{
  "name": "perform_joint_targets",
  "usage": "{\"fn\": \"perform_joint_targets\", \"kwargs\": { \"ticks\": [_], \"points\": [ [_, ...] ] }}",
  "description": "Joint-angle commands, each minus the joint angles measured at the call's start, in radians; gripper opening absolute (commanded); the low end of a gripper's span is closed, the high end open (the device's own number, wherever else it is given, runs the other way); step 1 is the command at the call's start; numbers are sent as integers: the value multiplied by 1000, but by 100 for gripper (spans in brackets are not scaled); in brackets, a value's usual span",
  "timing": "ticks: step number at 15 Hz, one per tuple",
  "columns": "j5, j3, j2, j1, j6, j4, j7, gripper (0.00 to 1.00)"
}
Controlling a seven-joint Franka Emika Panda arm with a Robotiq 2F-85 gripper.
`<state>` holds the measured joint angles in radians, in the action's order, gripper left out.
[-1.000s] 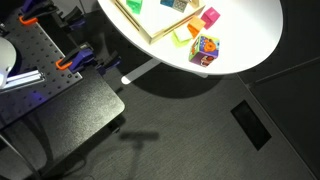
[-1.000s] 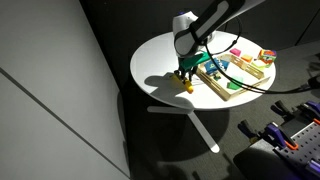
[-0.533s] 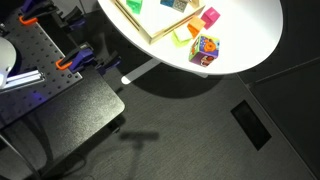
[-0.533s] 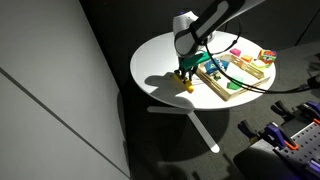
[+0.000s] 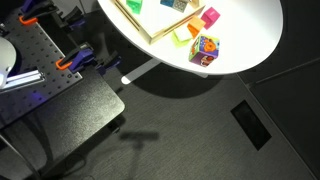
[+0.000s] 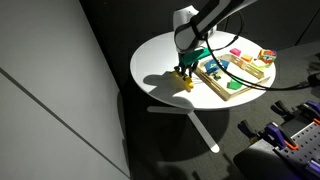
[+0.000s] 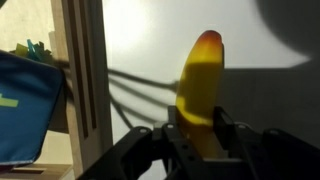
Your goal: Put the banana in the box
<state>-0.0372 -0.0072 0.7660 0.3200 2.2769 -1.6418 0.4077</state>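
Gripped banana (image 7: 203, 85) points lengthwise away from pincer (image 7: 200, 128).

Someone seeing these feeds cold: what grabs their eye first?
The yellow banana fills the wrist view, gripped by the end effector over the white table, just beside the wooden rim of the box. In an exterior view, a multicoloured cube stands out near the table's edge, outside the box.
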Motion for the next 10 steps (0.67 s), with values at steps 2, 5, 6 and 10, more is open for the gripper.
{"fn": "perform_joint_targets", "kwargs": {
  "ticks": [2,5,6,10],
  "points": [
    [-11,3,-72,-11,-75,-23,-8,14],
    [-21,-1,-112,-16,-118,-43,-10,14],
    [-24,-3,-130,-19,-131,-55,-10,14],
    [-40,-17,-200,-33,-154,-114,-3,14]
  ]
}}
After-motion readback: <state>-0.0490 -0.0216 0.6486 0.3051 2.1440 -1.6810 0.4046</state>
